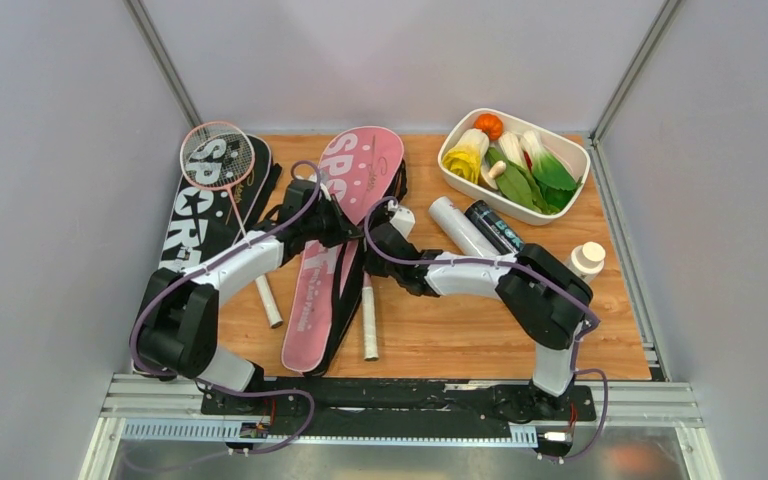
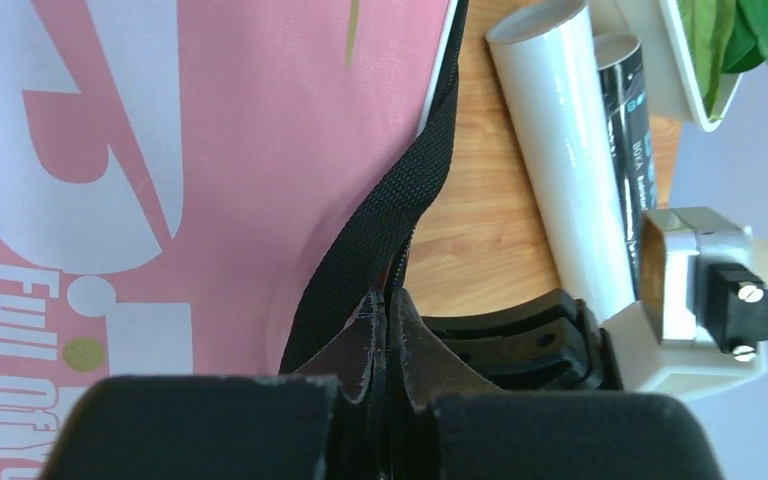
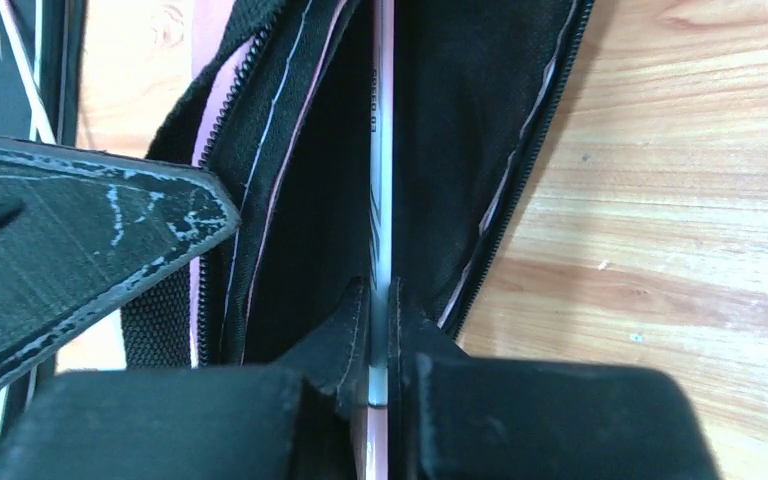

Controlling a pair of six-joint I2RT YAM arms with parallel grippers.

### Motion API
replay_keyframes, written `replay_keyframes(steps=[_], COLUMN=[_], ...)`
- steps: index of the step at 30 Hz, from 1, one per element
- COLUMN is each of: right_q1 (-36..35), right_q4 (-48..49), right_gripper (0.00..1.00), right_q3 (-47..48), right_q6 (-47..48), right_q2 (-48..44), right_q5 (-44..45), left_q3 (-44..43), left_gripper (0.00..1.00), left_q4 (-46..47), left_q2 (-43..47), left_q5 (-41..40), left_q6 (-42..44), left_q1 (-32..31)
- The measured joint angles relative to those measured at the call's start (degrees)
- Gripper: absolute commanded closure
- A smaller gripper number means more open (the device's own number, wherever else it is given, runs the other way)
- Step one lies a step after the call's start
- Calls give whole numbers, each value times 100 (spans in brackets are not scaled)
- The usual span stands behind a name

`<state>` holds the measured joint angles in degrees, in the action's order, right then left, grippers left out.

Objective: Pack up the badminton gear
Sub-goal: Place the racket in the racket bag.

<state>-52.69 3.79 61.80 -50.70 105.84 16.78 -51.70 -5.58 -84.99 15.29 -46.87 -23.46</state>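
sliding a racket shaft (image 3: 381, 170) into the open pink cover (image 1: 345, 215): right gripper (image 3: 380, 330) pinches the shaft inside it; left gripper (image 2: 387, 330) clamps its black strap (image 2: 385, 225). keep the opening lifted, push straight along the cover.

"SPORT" in white capitals on black racket cover (image 1: 210, 200), left of pink racket cover (image 1: 345, 210). Pink cover: "SPORT" too, plus "Full Of..." cut off. Black tube (image 1: 493, 227) lettering partly readable.

arms (image 1: 260, 262): white-black shells | purple cables | gripper (image 3: 380, 330) pads - scuffed black
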Motion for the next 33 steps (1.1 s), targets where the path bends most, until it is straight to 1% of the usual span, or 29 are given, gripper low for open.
replay_keyframes(steps=[5,9,15,19,21,24,25,30,33], right_q1=[-2,72,216,219,214,229,280,654,723], right_q4=[352,640,1025,1261,1547,2046,2275,2682,2498], right_gripper=[93,89,90,89,84,70,67,57,56], right_q3=[-105,-284,-289,-293,-330,-380,-378,-431,-804], right_q6=[-448,-697,-758,-935,-1084,-1204,-1222,-1093,-782], right_q2=[79,85,321,507,608,772,844,826,501], right_q5=[199,162,105,-63,-190,-372,-413,-962,-1460], left_q3=[44,367,507,885,1128,1226,1220,1211,1198], left_gripper=[100,100,100,100,100,100,100,100,100], left_q4=[118,352,813,1211,1377,1340,1235,796,772], left_q2=[87,490,527,557,634,743,778,796,682], left_q5=[-170,-251,-28,-96,-216,-348,-332,-208,-118], left_q6=[-225,-553,-1058,-1401,-1591,-1624,-1585,-1405,-1274], left_q1=[55,201,227,256,271,308,313,262,264])
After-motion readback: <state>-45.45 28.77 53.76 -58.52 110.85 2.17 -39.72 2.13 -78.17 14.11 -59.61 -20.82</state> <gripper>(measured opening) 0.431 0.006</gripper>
